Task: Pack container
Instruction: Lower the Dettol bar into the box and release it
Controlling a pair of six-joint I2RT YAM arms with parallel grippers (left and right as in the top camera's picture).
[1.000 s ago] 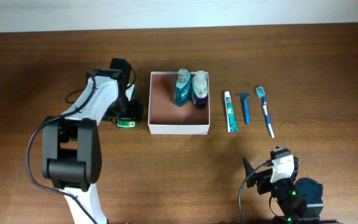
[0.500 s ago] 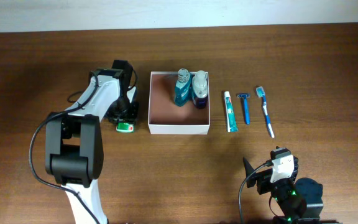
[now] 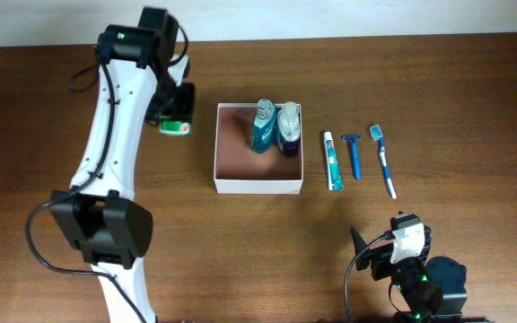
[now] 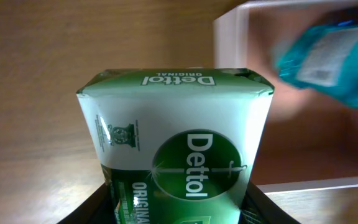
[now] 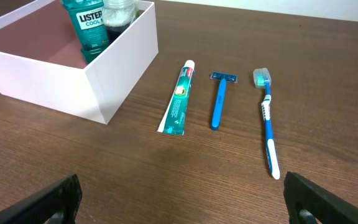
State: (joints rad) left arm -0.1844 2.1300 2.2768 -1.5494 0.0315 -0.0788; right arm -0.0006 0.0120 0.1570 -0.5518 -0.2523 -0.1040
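Green-and-white "Dettol Original" soap box [image 4: 176, 149] sits clamped in left fingers [image 4: 260, 210] beside the container [image 3: 258, 187] holding a Listerine bottle [image 5: 91, 25]; right fingers [image 5: 55, 199] apart.

A brown wooden desk [image 3: 474, 90], seen from above. A square white box [image 3: 258, 186] sits on it near the middle. To the right of the box, three items lie side by side without touching: a toothpaste tube [image 3: 332, 161] nearest the box, then a blue razor [image 3: 355, 157], then a blue-and-white toothbrush [image 3: 385, 161].
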